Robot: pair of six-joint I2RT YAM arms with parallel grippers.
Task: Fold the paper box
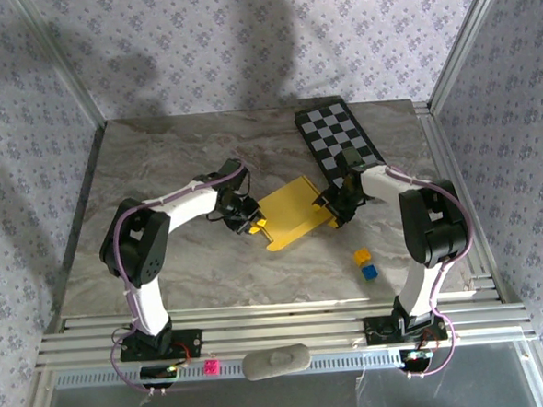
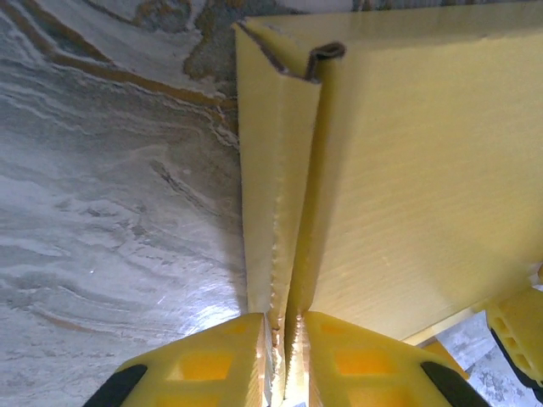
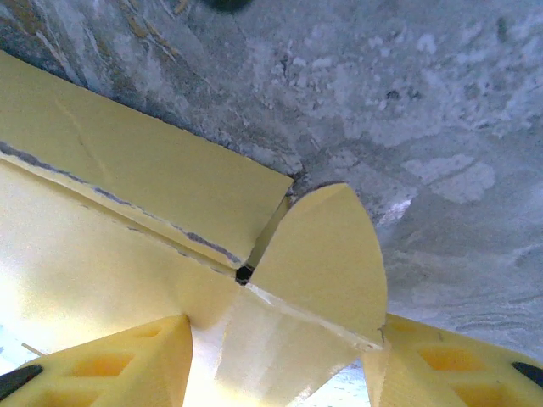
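The paper box, a yellow cardboard sheet with flaps, lies flat in the middle of the table. My left gripper is at its left edge, shut on a doubled-up side flap, which runs straight out from between the pads. At the box's right end is my right gripper. There the pale end flap spans the gap between both fingers, and a rounded tab stands up beyond it. The gripper is closed on that wide flap.
A black-and-white chequered board lies at the back right, just behind my right arm. A small yellow cube and a blue cube sit near the front right. The marble tabletop has patterned walls around it.
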